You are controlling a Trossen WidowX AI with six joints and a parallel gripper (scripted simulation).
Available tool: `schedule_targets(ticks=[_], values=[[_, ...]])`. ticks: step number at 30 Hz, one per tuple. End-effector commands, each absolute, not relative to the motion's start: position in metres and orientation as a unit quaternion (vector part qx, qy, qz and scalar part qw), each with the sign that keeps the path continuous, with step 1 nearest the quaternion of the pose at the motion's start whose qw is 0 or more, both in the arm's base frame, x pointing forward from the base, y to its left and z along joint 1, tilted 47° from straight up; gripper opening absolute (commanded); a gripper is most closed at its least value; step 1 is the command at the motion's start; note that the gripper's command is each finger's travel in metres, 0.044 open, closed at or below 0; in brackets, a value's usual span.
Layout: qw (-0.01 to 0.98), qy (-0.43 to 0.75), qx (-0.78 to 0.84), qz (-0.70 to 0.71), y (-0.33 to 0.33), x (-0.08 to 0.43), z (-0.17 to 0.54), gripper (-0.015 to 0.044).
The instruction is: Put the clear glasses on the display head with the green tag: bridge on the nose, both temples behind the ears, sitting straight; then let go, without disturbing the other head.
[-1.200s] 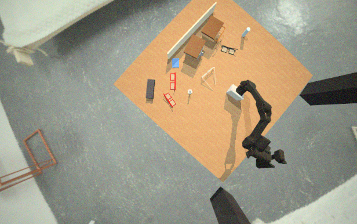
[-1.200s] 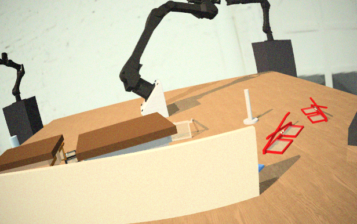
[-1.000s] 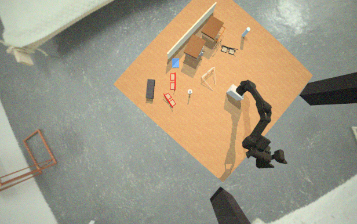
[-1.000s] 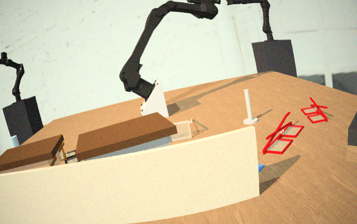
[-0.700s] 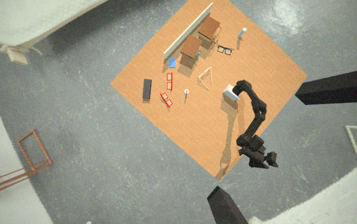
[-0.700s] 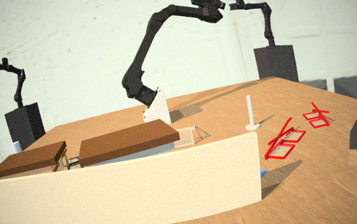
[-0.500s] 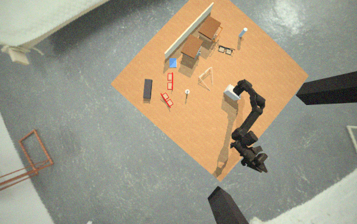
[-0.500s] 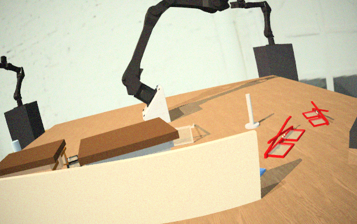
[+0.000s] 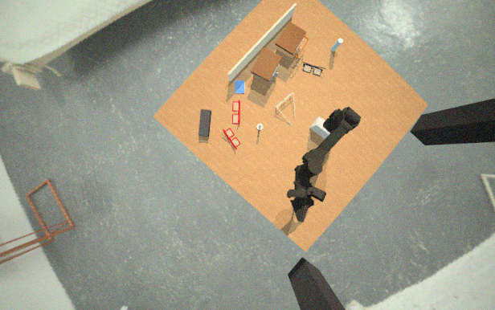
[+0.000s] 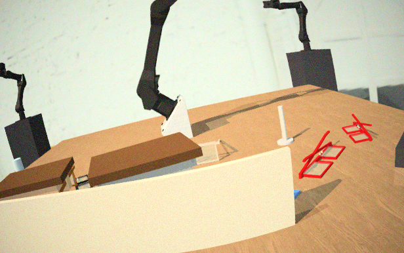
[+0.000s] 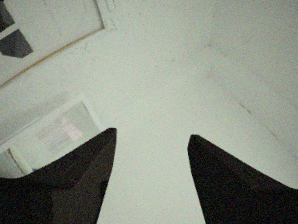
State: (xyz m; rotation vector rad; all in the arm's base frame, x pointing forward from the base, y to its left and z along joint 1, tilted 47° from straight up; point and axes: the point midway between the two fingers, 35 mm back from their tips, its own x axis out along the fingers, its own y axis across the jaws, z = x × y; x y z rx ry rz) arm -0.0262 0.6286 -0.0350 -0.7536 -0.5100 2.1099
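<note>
The clear glasses [image 9: 284,100] [image 10: 216,154] stand on the table between the arm's base and the display heads, temples spread. One brown-topped head [image 9: 266,64] [image 10: 144,157] stands nearer them. The other brown-topped head [image 9: 291,37] [image 10: 36,177] has orange glasses at its face side. No green tag can be made out in these views. My gripper [image 11: 153,139] is partly open, with nothing between the fingers. It is raised high on the far side of the base from the heads, well away from the glasses, and the wrist view shows only walls and fittings.
A cream panel [image 9: 263,40] [image 10: 147,216] stands behind the heads. Black glasses [image 9: 312,69] and a pale cylinder [image 9: 337,44] are near the far head. A blue block [image 9: 239,87], two red-framed glasses, a white post [image 9: 259,127] [image 10: 282,126] and a dark box [image 9: 205,122] occupy the other side.
</note>
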Motion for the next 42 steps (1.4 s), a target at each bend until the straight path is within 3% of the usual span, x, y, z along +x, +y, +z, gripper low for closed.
schedule_targets(ticks=[1, 12, 21, 30, 39, 42], values=[[0.461, -0.119, -0.35, 0.807, 0.618, 0.035, -0.046, 0.02], [0.556, 0.144, -0.488, 0.658, 0.517, 0.201, -0.084, 0.02], [0.556, 0.344, -0.568, 0.501, 0.378, 0.287, -0.091, 0.02], [0.485, 0.514, -0.619, 0.344, 0.224, 0.318, -0.065, 0.02], [0.355, 0.642, -0.645, 0.214, 0.083, 0.306, -0.01, 0.02], [0.33, 0.658, -0.647, 0.198, 0.064, 0.302, 0.0, 0.02]])
